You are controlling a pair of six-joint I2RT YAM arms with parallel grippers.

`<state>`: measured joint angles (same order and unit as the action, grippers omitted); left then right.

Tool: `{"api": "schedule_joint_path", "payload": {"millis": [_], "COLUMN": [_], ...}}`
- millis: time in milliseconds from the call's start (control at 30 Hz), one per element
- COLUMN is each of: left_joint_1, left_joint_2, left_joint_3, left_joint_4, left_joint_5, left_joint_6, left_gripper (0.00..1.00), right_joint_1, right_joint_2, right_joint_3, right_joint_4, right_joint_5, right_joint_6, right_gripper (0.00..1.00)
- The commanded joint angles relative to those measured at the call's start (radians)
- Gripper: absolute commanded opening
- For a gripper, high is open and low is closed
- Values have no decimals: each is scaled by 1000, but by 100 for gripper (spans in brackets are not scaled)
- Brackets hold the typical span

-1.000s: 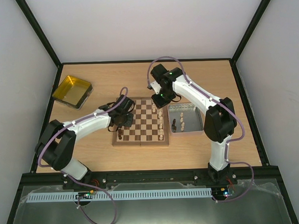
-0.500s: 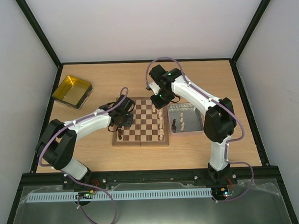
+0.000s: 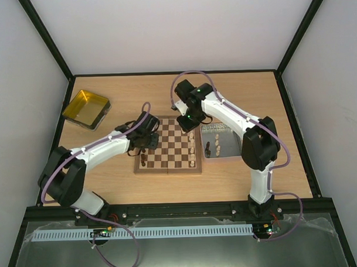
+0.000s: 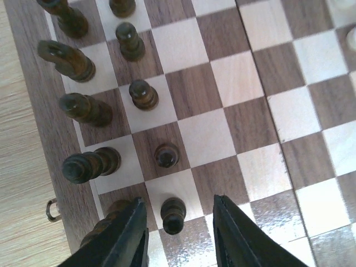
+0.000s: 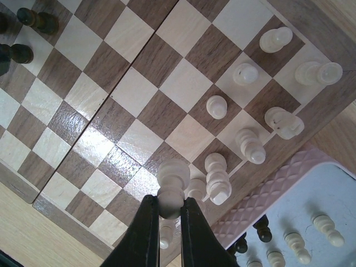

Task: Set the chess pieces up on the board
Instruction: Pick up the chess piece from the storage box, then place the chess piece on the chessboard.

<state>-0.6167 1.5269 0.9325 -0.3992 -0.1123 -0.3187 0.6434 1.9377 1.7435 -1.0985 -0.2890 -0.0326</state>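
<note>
Left gripper (image 4: 179,203): jaws apart, straddling a dark pawn (image 4: 173,214) with a gap on each side, so nothing is held. In that wrist view you have ten dark pieces (image 4: 143,94), in two files of five along the board (image 4: 222,78) rim (the nearest rim-side one is half hidden behind a finger).

Right gripper (image 5: 169,201): clamped on one pale pawn (image 5: 171,179), over the board's pale side near the grey tray (image 5: 334,189). The pawn is clear of the board. At least seven pale pieces (image 5: 245,73) stand there.

In the tray, four pale and at least two dark show (the view crops it).

From above, the board sits mid-bench (image 3: 253,96), with the tray just beside its right edge. One yellow tray (image 3: 87,108) is well apart, far left.
</note>
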Motion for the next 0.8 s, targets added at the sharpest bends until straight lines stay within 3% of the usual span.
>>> {"api": "schedule_joint_path", "payload": {"millis": [0, 300, 567, 767], "left_joint_1": [1, -9, -15, -15], "left_joint_2": [-49, -87, -117, -124], "left_joint_3": [11, 4, -1, -3], "left_joint_4": [15, 20, 24, 26], "left_joint_5": [-8, -33, -44, -46], "left_joint_6": [6, 9, 13, 12], "left_gripper": [37, 62, 74, 76], "right_joint_1": [7, 7, 7, 7], "right_joint_2": [12, 28, 50, 66], "right_joint_3": [-10, -30, -33, -29], "right_joint_4": [-7, 4, 10, 10], "right_joint_5": [15, 31, 30, 24], "right_joint_6": [12, 10, 8, 8], "right_gripper": [2, 4, 3, 3]}}
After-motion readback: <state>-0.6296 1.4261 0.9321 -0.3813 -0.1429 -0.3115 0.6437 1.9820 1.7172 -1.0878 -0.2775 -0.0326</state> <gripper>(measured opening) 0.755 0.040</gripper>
